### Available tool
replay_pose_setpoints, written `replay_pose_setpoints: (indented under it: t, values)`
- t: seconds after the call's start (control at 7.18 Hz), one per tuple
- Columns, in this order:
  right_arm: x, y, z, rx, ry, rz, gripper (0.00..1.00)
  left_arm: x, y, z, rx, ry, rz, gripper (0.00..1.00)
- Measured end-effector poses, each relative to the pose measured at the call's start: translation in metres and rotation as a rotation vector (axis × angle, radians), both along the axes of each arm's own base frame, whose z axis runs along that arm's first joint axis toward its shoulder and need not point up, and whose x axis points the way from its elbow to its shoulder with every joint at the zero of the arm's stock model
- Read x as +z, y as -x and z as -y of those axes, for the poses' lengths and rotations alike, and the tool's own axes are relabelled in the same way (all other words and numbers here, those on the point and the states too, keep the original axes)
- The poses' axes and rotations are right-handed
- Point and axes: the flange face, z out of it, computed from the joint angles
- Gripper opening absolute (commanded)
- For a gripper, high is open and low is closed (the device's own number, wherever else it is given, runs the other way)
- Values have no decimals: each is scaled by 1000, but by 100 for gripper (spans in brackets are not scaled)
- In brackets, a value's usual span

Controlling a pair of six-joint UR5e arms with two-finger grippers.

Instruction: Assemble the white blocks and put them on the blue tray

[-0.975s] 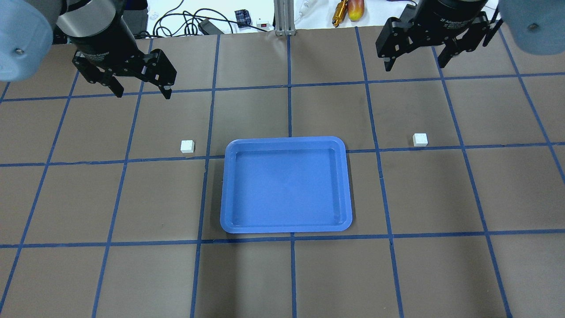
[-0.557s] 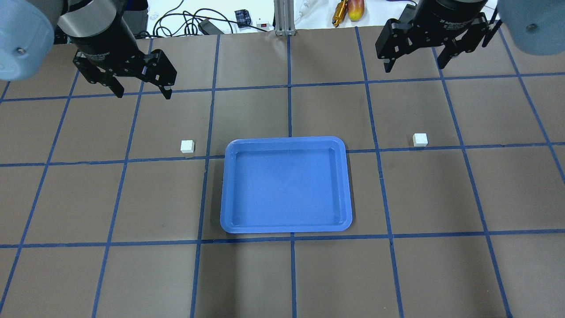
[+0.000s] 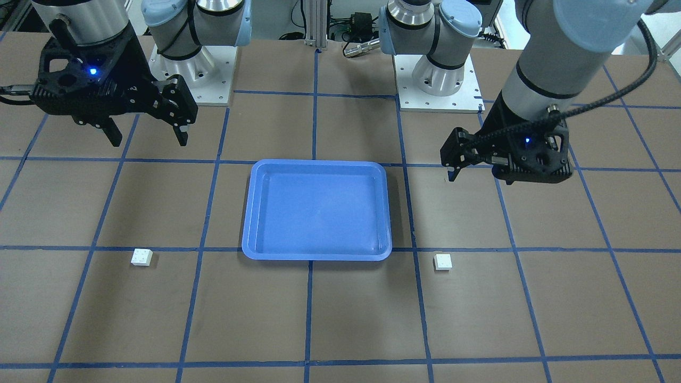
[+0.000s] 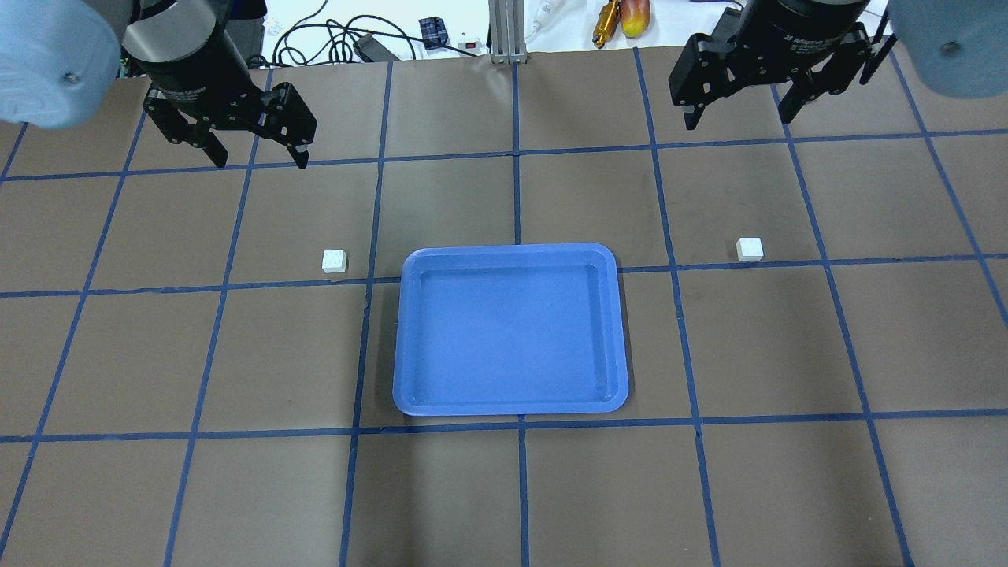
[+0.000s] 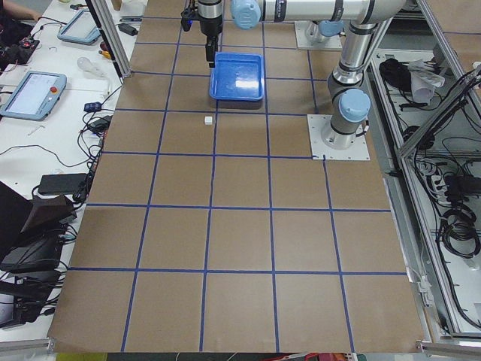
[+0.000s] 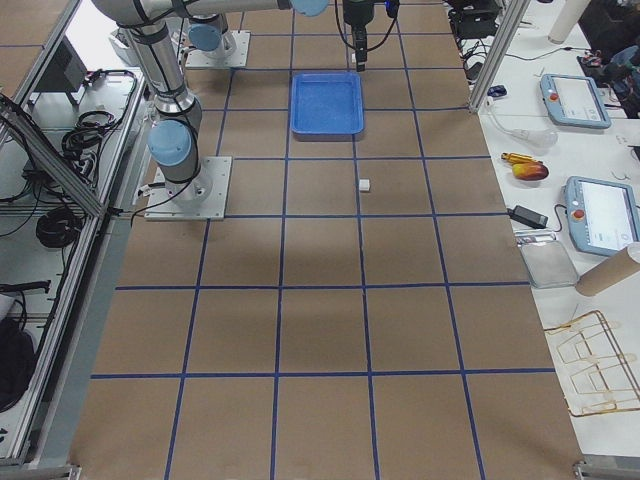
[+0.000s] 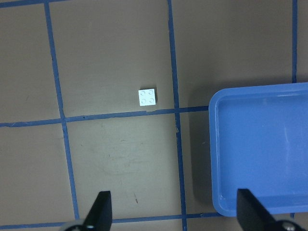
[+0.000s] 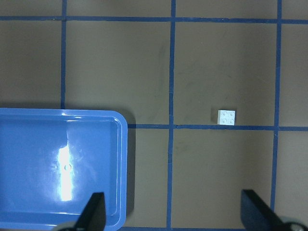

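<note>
You are viewing a tray (image 4: 512,331) lying flat in the middle of the table (image 4: 157,354); its whole floor is showing bare, and its edges are running roughly parallel with the blue tape (image 4: 516,197) grid. Two white blocks are sitting on the table outside the tray, one on each side, each studs up and separate from the other. The left block (image 4: 335,261) is resting near the tray's corner on the operators' side, just beside a tape line and clear of the rim; the right block (image 4: 750,249) is resting level with it on the opposite side, well apart from the tray.

The left gripper (image 4: 258,157) is hanging above the table on the left block's side, jaws spread wide and gripping nothing; in its wrist view the fingertips (image 7: 100,209) are framing the lower edge, with the block ahead between them and the tray's corner at the right. The right gripper (image 4: 739,118) is hanging above the table on the right block's side, jaws likewise spread wide and gripping nothing; in its wrist view the fingertips (image 8: 255,209) are framing the lower edge, with the block ahead and the tray at the left. Neither gripper is touching a block or the tray.
</note>
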Motion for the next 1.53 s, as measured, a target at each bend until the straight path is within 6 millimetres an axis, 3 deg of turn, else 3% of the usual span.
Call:
replay_pose_setpoints:
  t: [0.28,0.7,1.25,1.53]
  values:
    - [-1,0,0,1,-4,3,100,-63,-3,45,-3,-7,6,100]
    - [-4,8,-2,193,-12,0,100,-152,-17,78,10,-59,6,100]
    - [-15,64,8,731,0,-21,100,-229,-30,62,-13,-80,0,100]
    - [-27,108,12,978,2,-38,100,-260,-45,46,11,-91,-9,97]
